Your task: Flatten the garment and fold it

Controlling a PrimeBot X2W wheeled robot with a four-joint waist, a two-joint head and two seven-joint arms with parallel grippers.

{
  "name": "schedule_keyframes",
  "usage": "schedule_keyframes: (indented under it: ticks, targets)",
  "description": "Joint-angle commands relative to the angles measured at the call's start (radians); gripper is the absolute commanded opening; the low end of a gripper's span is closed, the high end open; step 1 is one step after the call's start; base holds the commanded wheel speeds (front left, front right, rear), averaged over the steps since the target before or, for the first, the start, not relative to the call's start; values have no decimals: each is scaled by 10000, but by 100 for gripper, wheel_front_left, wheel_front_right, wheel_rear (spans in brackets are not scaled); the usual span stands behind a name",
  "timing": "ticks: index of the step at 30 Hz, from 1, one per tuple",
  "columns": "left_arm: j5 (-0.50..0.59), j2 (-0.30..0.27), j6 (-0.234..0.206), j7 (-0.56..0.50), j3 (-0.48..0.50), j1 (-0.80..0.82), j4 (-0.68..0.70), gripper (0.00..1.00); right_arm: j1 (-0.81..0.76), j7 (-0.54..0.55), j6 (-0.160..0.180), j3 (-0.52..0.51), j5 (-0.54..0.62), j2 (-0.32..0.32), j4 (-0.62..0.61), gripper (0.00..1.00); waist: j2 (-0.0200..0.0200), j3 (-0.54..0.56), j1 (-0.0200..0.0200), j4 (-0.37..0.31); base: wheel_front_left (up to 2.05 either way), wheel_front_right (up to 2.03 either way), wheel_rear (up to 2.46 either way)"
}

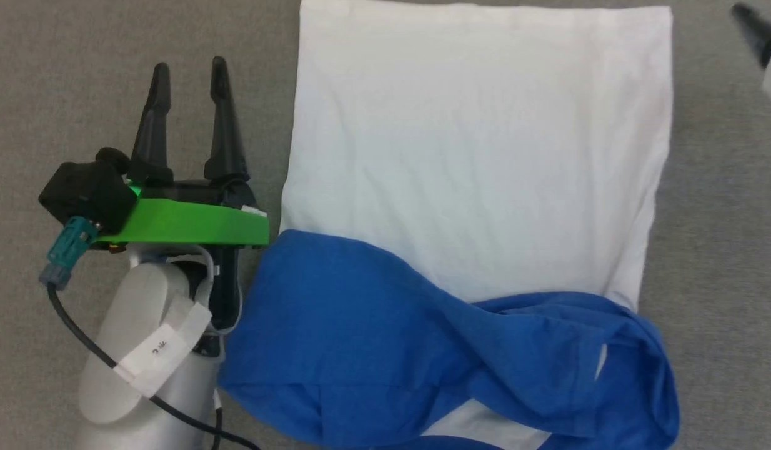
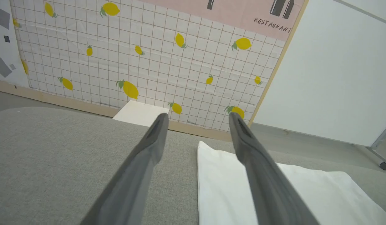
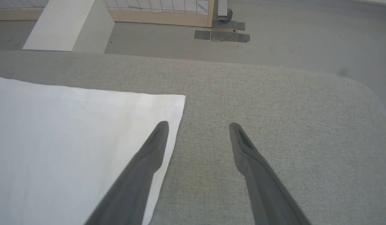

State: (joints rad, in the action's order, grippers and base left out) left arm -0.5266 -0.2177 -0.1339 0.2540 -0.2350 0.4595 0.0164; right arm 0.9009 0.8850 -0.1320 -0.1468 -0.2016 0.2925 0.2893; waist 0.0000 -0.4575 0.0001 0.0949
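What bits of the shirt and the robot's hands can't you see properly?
- Near end of the garment: head view, cut off by the bottom edge.
- Its neckband: head view, lost among the bunched blue sleeves.
- Most of the right gripper: head view, cut off by the top right corner.

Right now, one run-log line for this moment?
shirt flat, blue sleeves bunched | left gripper open, beside shirt | right gripper open, over shirt corner

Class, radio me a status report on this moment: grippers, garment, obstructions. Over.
Left gripper open, empty, left of garment. Right gripper open, empty, at its far right corner. White body flat, blue sleeves bunched across near end. No obstruction seen.
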Motion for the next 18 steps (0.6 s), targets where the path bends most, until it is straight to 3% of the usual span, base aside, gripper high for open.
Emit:
schedule_keyframes:
  ticks: [1, 9, 18]
  targets:
    - [115, 120, 8, 74, 65, 142, 105, 100, 303, 123, 13, 70, 223, 42, 192, 100, 0, -1150, -1, 996, 0, 0, 0]
    - [430, 825, 224, 76, 374, -66, 323, 100, 1190, 373, 13, 827, 1155, 328, 1116, 100, 0, -1843, -1, 1564, 0, 0, 0]
    - [728, 1231, 637, 77, 649, -159, 135, 100, 1138, 757, 13, 955, 1477, 488, 1830, 100, 0, -1943, -1, 1583, 0, 0, 0]
